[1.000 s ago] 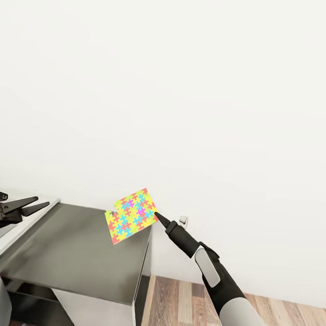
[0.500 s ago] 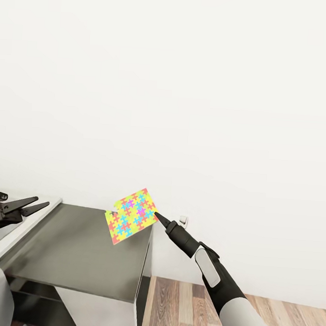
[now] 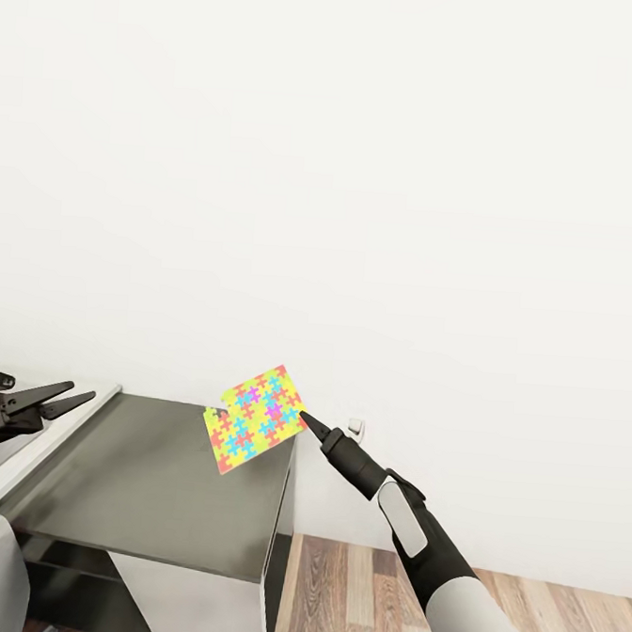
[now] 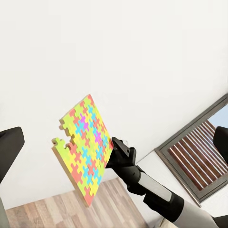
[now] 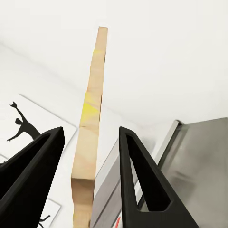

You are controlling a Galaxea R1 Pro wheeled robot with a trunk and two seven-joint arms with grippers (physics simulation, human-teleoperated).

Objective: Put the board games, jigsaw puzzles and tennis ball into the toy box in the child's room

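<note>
Multicoloured jigsaw puzzle (image 3: 255, 418) pinched edgewise in right gripper (image 3: 301, 417), above table (image 3: 144, 483).

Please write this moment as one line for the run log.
right gripper: holds jigsaw puzzle above table | left gripper: open, empty

Bare wall (image 3: 364, 169) close behind table (image 3: 153, 484), open air above
</note>
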